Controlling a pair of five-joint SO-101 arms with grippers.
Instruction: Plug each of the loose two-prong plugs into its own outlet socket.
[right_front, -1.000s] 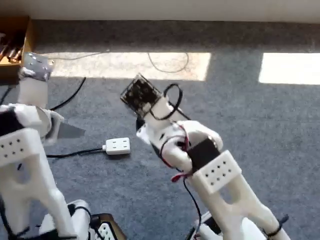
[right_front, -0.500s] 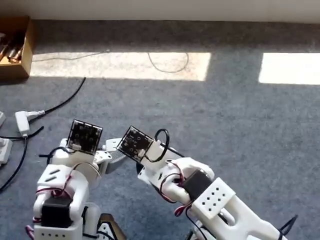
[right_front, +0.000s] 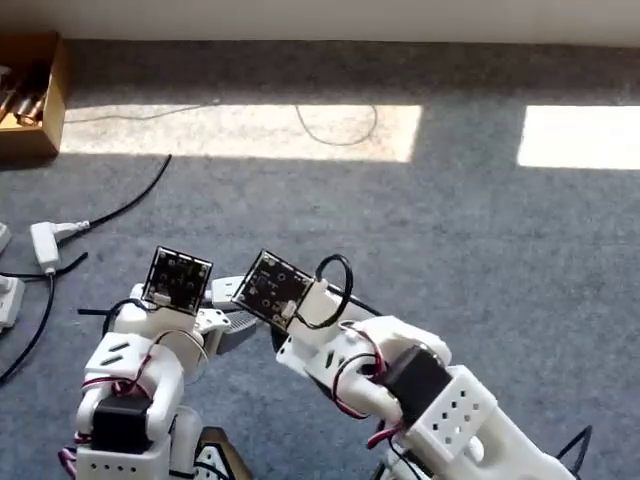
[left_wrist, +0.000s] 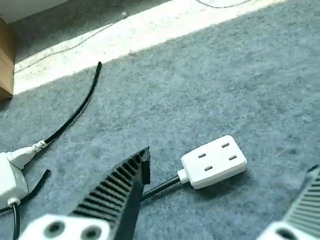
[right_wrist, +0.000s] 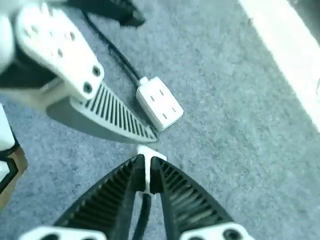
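over the grey carpet (right_front: 480, 250), the left arm has swung down from its raised spot at the side and now sits just beside the right arm, both wrists above the white outlet socket (left_wrist: 214, 161). the left hand (left_wrist: 227, 167) is spread apart and empty, the socket lying ahead between its fingers. the right hand (right_wrist: 145, 167) is clamped on a white two-prong plug (right_wrist: 144, 151), held short of the socket. a handover looks next, and the left hand seems placed to take the plug.
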